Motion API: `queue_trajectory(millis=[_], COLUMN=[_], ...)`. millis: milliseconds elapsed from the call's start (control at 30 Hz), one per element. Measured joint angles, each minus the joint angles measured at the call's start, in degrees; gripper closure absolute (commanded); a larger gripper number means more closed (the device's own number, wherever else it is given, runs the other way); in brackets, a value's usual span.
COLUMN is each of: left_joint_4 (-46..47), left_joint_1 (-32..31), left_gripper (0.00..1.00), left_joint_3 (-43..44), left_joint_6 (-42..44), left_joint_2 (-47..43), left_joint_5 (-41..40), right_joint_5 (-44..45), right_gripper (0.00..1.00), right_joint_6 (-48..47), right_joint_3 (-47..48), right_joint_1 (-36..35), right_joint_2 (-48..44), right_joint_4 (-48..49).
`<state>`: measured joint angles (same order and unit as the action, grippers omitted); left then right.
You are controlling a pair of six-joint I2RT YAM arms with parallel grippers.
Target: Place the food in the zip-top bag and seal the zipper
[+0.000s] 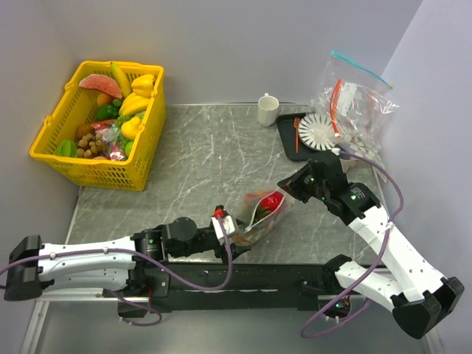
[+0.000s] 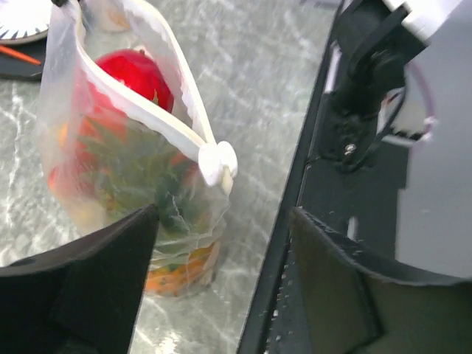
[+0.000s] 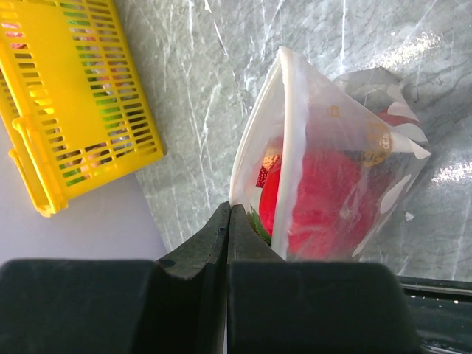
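Note:
The dotted zip-top bag (image 1: 259,219) stands on the table between my grippers with its mouth open. Through it I see the red apple (image 1: 272,201), green leaves and the orange pineapple (image 2: 177,274). The apple (image 3: 317,206) fills the mouth, with a strawberry (image 3: 268,168) beside it. The whitish zipper (image 2: 147,122) runs to a white slider (image 2: 217,162). My left gripper (image 2: 221,214) is open, its jaws on either side of the bag's (image 2: 125,177) slider end. My right gripper (image 3: 230,208) is shut, pinching one lip of the bag's (image 3: 354,140) mouth. The left gripper (image 1: 232,232) and right gripper (image 1: 288,186) are at opposite ends of the bag.
A yellow basket (image 1: 96,168) of other toy fruit stands at the back left and shows in the right wrist view (image 3: 81,110). A white cup (image 1: 268,110), a black tray (image 1: 289,144) with a white plate (image 1: 318,130) and other clear bags (image 1: 358,99) are at the back right. A black rail (image 1: 258,276) runs along the near edge.

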<state>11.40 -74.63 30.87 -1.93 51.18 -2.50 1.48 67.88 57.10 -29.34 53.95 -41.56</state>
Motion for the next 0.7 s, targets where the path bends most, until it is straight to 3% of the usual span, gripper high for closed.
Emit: queue_trajectory(millis=[33,167,400,500,533,567,700], left_joint_4=[-0.1,0.2,2.7,3.2,3.3,3.5,3.8], left_joint_1=[-0.7,-1.7,-2.0,-2.0,-2.0,-2.0,-2.0], left_gripper=[0.37,0.51,0.52,0.80,0.95,0.99,0.99], left_joint_3=[0.2,2.0,3.7,3.7,3.7,3.7,3.6], left_joint_6=[0.8,2.6,2.7,2.3,2.0,1.6,1.5], left_joint_2=[0.9,4.7,7.2,7.2,7.2,7.2,6.9], left_joint_5=[-1.1,-5.5,-10.0,-10.5,-10.5,-10.5,-10.1], right_joint_5=[0.0,-0.3,-0.4,-0.4,-0.5,-0.5,-0.7], right_gripper=[1.00,1.00,1.00,0.99,0.96,0.86,0.53], right_joint_6=[0.0,0.0,-0.2,-0.3,-0.3,-0.5,-2.2], right_joint_3=[0.0,0.0,0.0,0.0,0.0,0.0,0.0], right_joint_1=[0.0,0.1,0.3,0.5,0.5,0.6,1.2], right_joint_2=[0.1,0.3,0.3,0.2,0.2,0.2,0.1], right_joint_4=[0.0,0.0,0.0,0.0,0.0,0.0,0.2])
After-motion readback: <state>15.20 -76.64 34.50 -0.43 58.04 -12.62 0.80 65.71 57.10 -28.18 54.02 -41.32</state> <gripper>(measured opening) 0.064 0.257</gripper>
